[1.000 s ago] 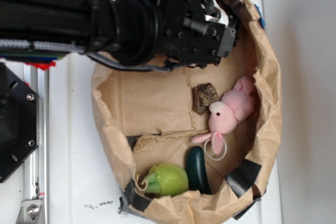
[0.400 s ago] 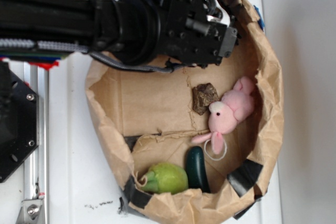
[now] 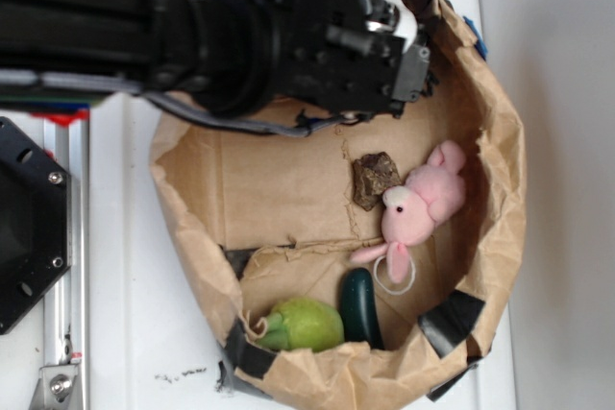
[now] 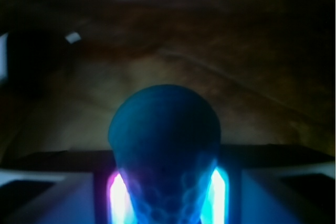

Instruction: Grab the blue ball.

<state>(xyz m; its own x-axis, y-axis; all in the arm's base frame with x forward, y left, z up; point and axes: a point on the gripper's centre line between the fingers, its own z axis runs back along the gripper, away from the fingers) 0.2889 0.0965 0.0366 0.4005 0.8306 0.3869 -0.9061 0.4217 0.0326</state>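
A: What takes up most of the exterior view?

B: The black robot arm, reaching across the top, and under it a crumpled brown paper bag lying open on the white surface. The arm's bulk covers the bag's top edge and everything beneath it there.

A: And inside the bag?

B: A pink plush rabbit near the right edge, with a white ring at its ear. A brown lumpy rock touches its head on the left. Along the bottom edge sit a green pear-like fruit and, just beside it on the right, a dark green oval thing. Black tape patches hold the bag's rim at the bottom.

A: Where is the blue ball?

B: From the exterior it is hidden behind the gripper, at the bag's top right corner. The wrist view shows it: the blue ball fills the lower middle, pinched between the two fingers, which glow bright at either side of it. So the gripper is clamped onto the ball.

A: How does the ball look?

B: Round, deep teal, with a fine net-like texture visible low down. The view is dark and blurred; behind it only dim brown paper shows, and the ball's underside is cut off by the frame.
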